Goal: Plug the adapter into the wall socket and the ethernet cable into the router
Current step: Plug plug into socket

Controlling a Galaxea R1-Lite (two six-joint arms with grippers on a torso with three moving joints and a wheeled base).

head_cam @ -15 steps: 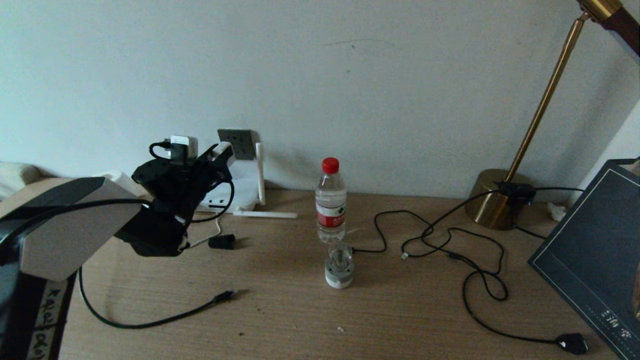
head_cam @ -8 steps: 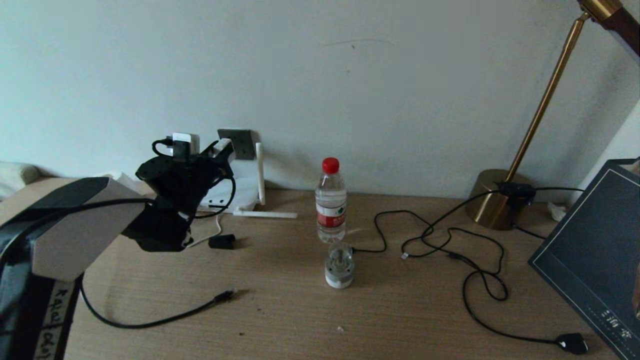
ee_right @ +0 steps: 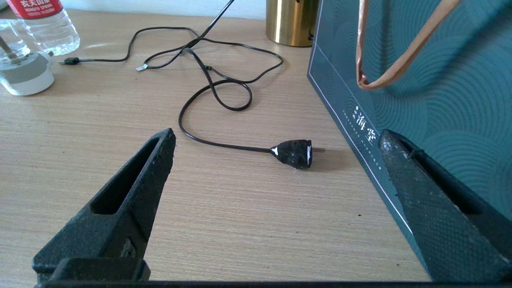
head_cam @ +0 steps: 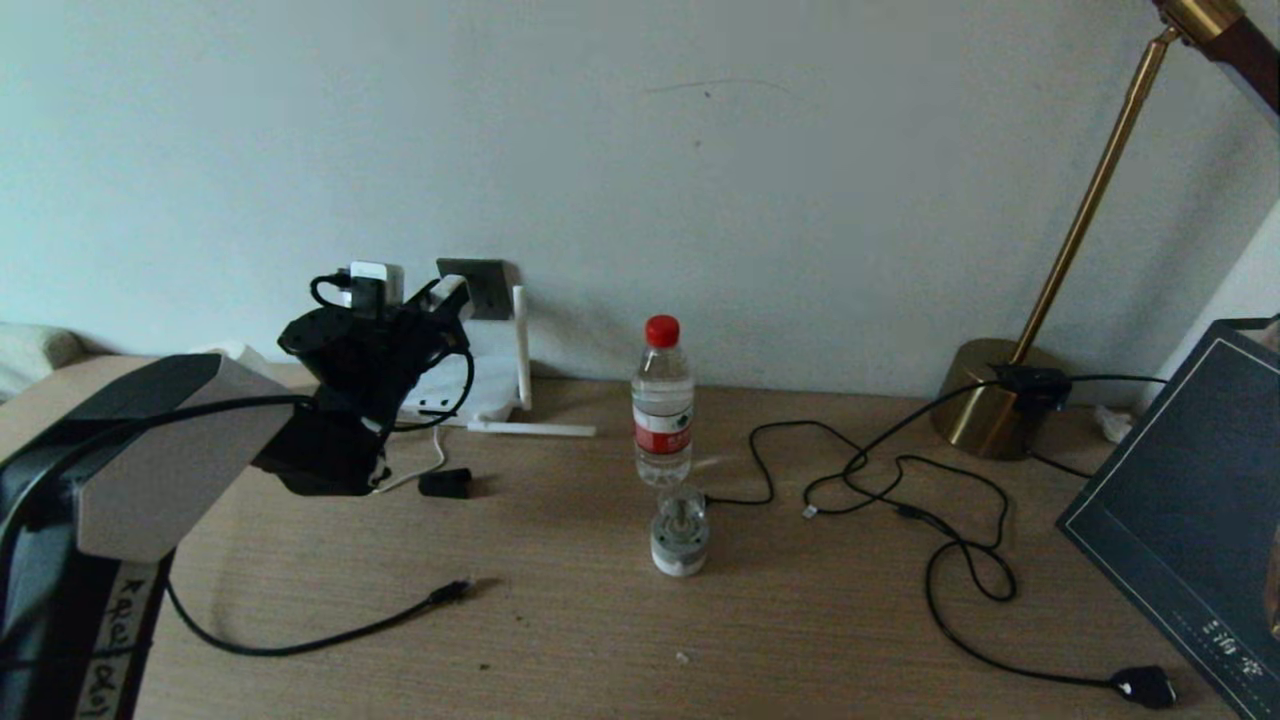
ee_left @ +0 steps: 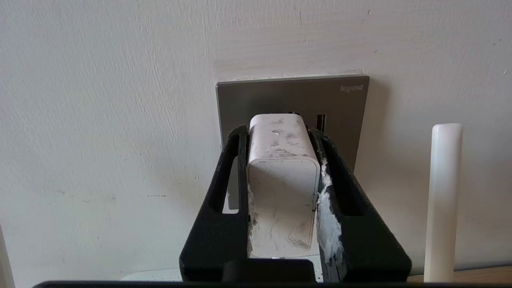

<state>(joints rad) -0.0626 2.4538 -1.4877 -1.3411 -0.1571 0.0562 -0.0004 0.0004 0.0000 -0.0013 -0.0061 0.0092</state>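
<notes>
My left gripper (ee_left: 278, 132) is shut on the white adapter (ee_left: 282, 192), one finger on each side of it. The adapter's far end is right up against the dark grey wall socket (ee_left: 344, 104); its pins are hidden. In the head view the left gripper (head_cam: 445, 298) sits just left of the wall socket (head_cam: 478, 286). The white router (head_cam: 490, 375) lies under the socket with one antenna (head_cam: 520, 345) upright. The ethernet cable (head_cam: 330, 632) lies on the desk, its connector (head_cam: 455, 590) free. My right gripper (ee_right: 278, 135) hangs open and empty above the desk.
A water bottle (head_cam: 661, 400) and a small glass jar (head_cam: 679, 540) stand mid-desk. A small black block (head_cam: 443, 484) lies by the thin white cord (head_cam: 428, 468). A black cable with a chunky plug (ee_right: 294, 154), a brass lamp (head_cam: 990, 400) and a teal bag (head_cam: 1190, 520) fill the right side.
My left gripper has carried the adapter a little to the right and closer to the wall socket. Nothing else has moved.
</notes>
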